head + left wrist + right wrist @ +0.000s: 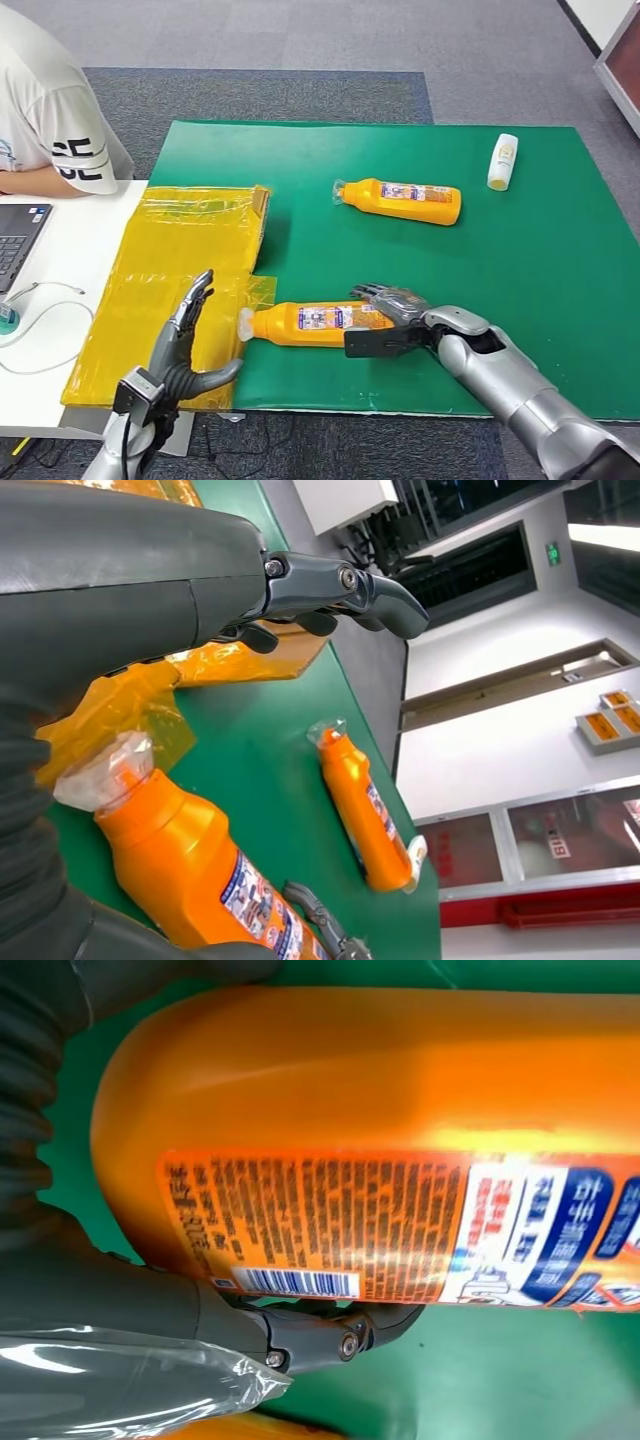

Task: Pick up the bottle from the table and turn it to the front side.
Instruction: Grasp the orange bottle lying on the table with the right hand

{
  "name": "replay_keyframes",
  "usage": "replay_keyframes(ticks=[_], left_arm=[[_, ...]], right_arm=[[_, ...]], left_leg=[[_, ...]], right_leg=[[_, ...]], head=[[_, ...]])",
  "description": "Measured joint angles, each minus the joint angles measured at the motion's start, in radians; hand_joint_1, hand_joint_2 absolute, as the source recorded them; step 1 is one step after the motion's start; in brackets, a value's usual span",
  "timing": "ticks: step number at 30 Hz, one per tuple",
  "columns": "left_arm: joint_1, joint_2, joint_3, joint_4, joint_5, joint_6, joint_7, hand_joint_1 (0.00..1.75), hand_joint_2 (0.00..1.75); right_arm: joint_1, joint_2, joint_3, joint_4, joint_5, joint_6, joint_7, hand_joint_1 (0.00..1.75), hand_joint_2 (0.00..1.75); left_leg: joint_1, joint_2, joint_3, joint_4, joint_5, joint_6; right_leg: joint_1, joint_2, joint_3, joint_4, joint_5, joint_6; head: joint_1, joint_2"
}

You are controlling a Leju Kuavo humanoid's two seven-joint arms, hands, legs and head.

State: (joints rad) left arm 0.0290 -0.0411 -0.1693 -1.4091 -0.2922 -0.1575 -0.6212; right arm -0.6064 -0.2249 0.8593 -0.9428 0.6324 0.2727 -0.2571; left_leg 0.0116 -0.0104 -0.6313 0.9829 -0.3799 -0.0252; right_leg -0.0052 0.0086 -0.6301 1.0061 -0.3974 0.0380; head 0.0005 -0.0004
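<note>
The near orange bottle [317, 323] lies on its side on the green mat [528, 280], with its plastic-wrapped cap pointing toward the yellow plastic sheet [181, 250]. My right hand [389, 312] grips its base end, fingers over the top and thumb along the near side. In the right wrist view the bottle [377, 1090] shows a barcode and fine print, with dark fingers [324, 1335] curled round it. My left hand [185, 345] hovers open above the yellow sheet, just off the cap. The left wrist view shows this bottle [189, 870] close under the spread fingers [332, 585].
A second orange bottle [404, 201] lies farther back on the mat, and a small white bottle [503, 161] lies at the back right. A person in a white shirt [45, 110] sits at the white table on the left, with a laptop [19, 235] and a cable.
</note>
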Motion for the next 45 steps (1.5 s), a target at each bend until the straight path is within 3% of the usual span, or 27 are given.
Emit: replay_keyframes(ticks=[3, 4, 12, 14, 18, 22, 45], left_arm=[[-0.009, 0.002, 0.001, 0.003, 0.004, -0.003, -0.001, 0.00, 1.75], [-0.011, 0.003, 0.001, 0.004, 0.005, -0.003, -0.001, 0.00, 1.75], [-0.027, 0.007, 0.003, 0.010, 0.013, -0.008, -0.001, 0.00, 1.75], [-0.030, 0.007, 0.004, 0.011, 0.013, -0.008, -0.001, 0.00, 1.75], [-0.034, 0.008, 0.007, 0.016, 0.013, -0.008, -0.001, 0.00, 1.75], [-0.036, 0.008, 0.008, 0.021, 0.013, -0.007, -0.001, 0.00, 1.75], [-0.035, 0.012, 0.013, 0.028, 0.014, -0.007, -0.001, 0.00, 1.75]], right_arm=[[-0.005, -0.012, 0.017, 0.000, -0.032, 0.006, -0.011, 1.62, 1.75], [-0.006, -0.016, 0.022, 0.000, -0.040, 0.006, -0.013, 1.75, 1.75], [-0.019, -0.030, 0.051, 0.004, -0.100, -0.014, -0.017, 1.74, 1.75], [-0.021, -0.030, 0.057, 0.007, -0.107, -0.020, -0.018, 1.60, 1.75], [-0.022, -0.030, 0.066, 0.014, -0.114, -0.027, -0.019, 0.59, 1.75], [-0.023, -0.030, 0.070, 0.018, -0.115, -0.027, -0.019, 0.00, 1.75], [-0.049, -0.028, 0.099, 0.029, -0.133, -0.021, -0.019, 0.00, 1.75]], left_leg=[[0.000, 0.000, 0.000, 0.000, 0.000, 0.000], [0.000, 0.000, 0.000, 0.000, 0.000, 0.000], [0.000, 0.000, 0.000, 0.000, 0.000, 0.000], [0.000, 0.000, 0.000, 0.000, 0.000, 0.000], [0.000, 0.000, 0.000, 0.000, 0.000, 0.000], [0.000, 0.000, 0.001, 0.000, 0.000, 0.000], [0.000, 0.000, 0.001, 0.000, 0.001, 0.000]], right_leg=[[0.000, 0.000, 0.000, 0.000, 0.000, 0.000], [0.000, 0.000, 0.000, 0.000, 0.000, 0.000], [0.000, 0.000, 0.000, 0.000, 0.000, 0.000], [0.000, 0.000, 0.000, 0.000, 0.000, 0.000], [0.000, 0.000, 0.000, 0.000, 0.000, 0.000], [0.000, 0.000, 0.000, 0.000, 0.000, 0.000], [0.000, 0.000, 0.001, 0.000, 0.001, 0.000]], head=[[0.000, 0.000], [0.000, 0.000], [0.000, 0.000], [0.000, 0.000], [0.000, 0.000], [0.000, 0.000], [0.000, 0.000]])
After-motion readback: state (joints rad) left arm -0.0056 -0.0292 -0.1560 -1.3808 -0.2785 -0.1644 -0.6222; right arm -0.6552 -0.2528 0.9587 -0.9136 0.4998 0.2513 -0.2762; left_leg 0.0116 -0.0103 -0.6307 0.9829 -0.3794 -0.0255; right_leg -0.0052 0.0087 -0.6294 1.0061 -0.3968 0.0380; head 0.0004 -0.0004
